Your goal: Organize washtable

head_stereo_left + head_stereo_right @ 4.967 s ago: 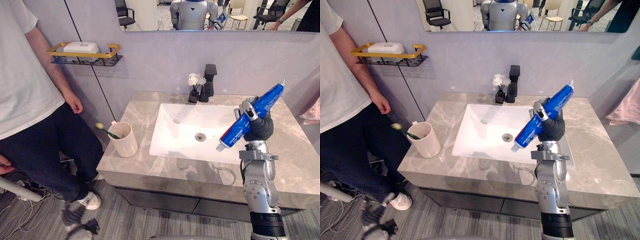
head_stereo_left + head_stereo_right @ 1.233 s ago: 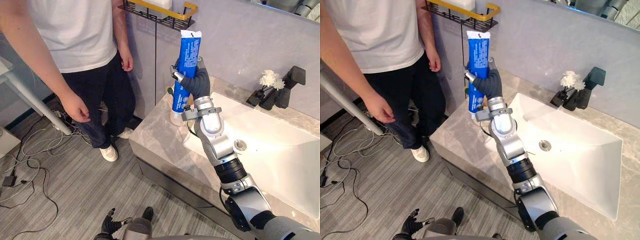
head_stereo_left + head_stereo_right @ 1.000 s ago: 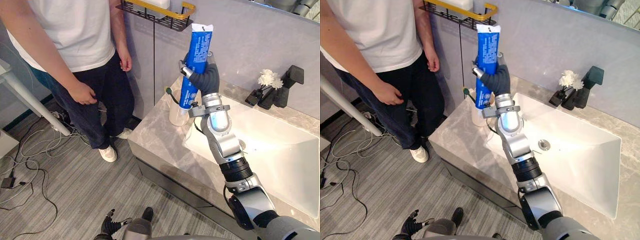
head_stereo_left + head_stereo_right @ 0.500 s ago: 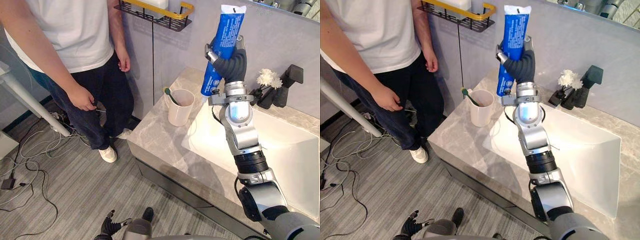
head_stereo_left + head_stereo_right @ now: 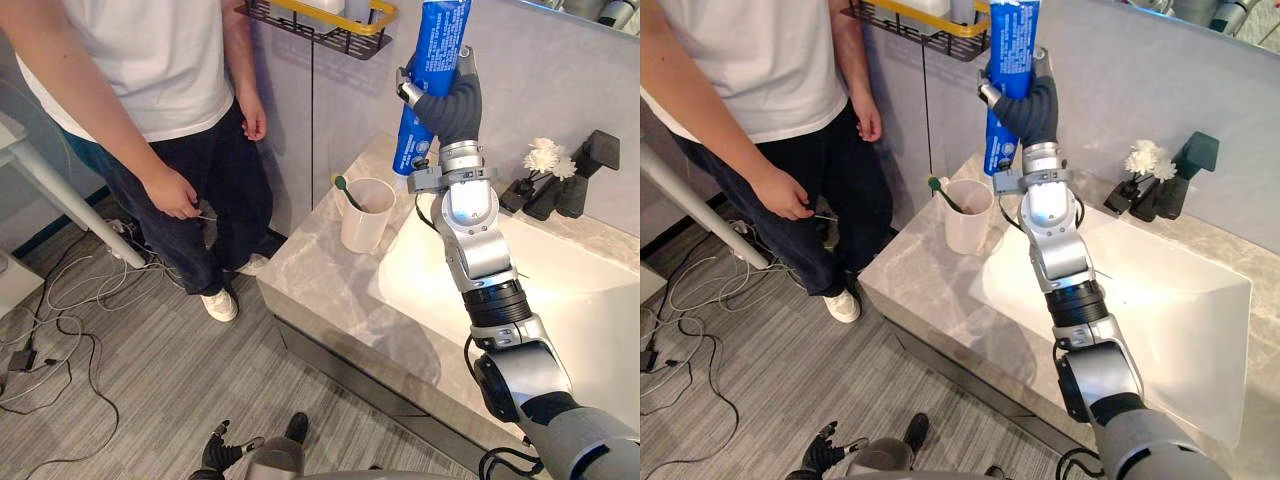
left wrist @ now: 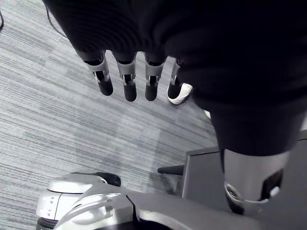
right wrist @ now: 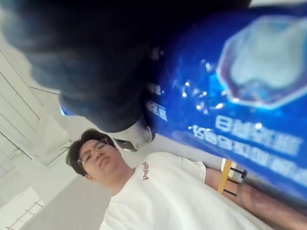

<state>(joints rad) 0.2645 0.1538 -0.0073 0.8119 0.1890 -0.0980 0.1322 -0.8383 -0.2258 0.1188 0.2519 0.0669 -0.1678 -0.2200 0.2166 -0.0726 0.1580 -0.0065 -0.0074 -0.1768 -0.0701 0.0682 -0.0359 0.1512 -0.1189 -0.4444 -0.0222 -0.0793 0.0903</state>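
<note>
Grips a big blue tube (image 5: 438, 35) in the right hand (image 5: 452, 105), fingers (image 5: 987, 95) and thumb curled tight round its middle. Holds it nearly upright, white cap down and a little to the left, upper end level with the black and yellow wire shelf (image 5: 330, 30) on the wall. Carries it above the far left part of the grey counter (image 5: 320, 290), touching nothing but the hand. Below the cap and a little to its left, clear of it, a pale cup (image 5: 365, 220) near the counter's left edge, just beside the white sink (image 5: 570, 300). In the cup, a green-headed toothbrush (image 5: 345, 188), leaning out to the left. At the far side of the sink, right of the raised arm, a black faucet (image 5: 590, 160) and just beside it a dark vase of white flowers (image 5: 545, 157). Hangs the left hand (image 6: 144, 28) low over the grey striped floor (image 6: 57, 124), its fingers straight and slack, with nothing in them. At the left, near the counter's corner, a person (image 5: 130, 70) in a white shirt and dark trousers, one hand (image 5: 175, 195) down by the thigh. In the right wrist view, the same blue tube pressed against the dark hand, the person beyond it.
</note>
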